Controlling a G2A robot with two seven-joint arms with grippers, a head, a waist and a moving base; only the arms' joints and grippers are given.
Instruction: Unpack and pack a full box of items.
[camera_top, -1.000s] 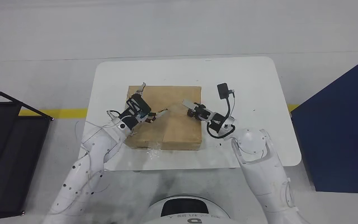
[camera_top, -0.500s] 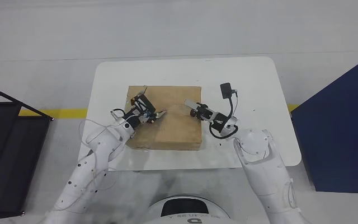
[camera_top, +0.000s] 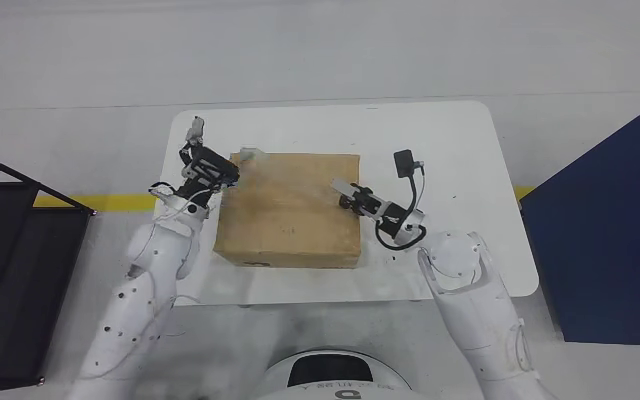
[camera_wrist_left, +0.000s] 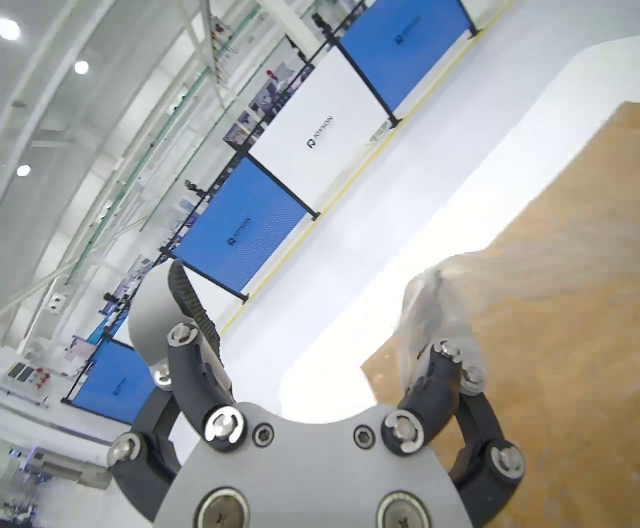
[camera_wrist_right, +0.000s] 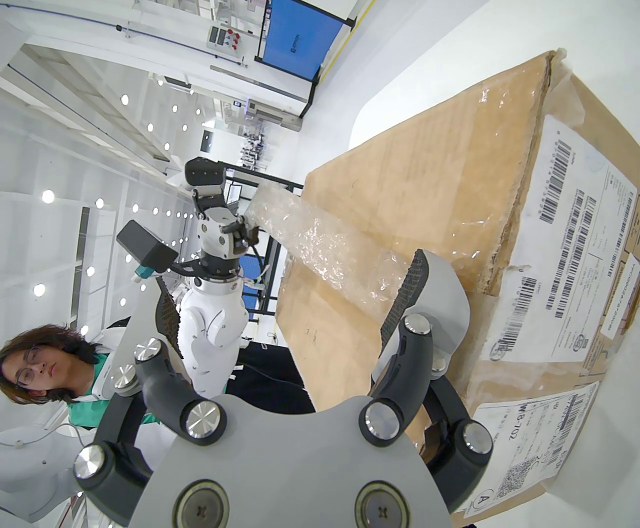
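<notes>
One white table (camera_top: 450, 140) with rounded corners carries the setup. We find the closed brown cardboard box (camera_top: 290, 205) at its centre, with white printed labels (camera_wrist_right: 575, 280) on one side wall. A strip of clear packing tape (camera_wrist_right: 325, 240) runs along the top seam. Its far end is lifted off the cardboard and crumpled. The left gripper (camera_wrist_left: 305, 285) sits at the box's far left corner, jaws spread wide, with the crumpled tape end clinging to one finger. The right gripper (camera_wrist_right: 292, 280) sits at the box's right top edge, released. One finger lies close over the strip; we cannot tell whether it touches.
</notes>
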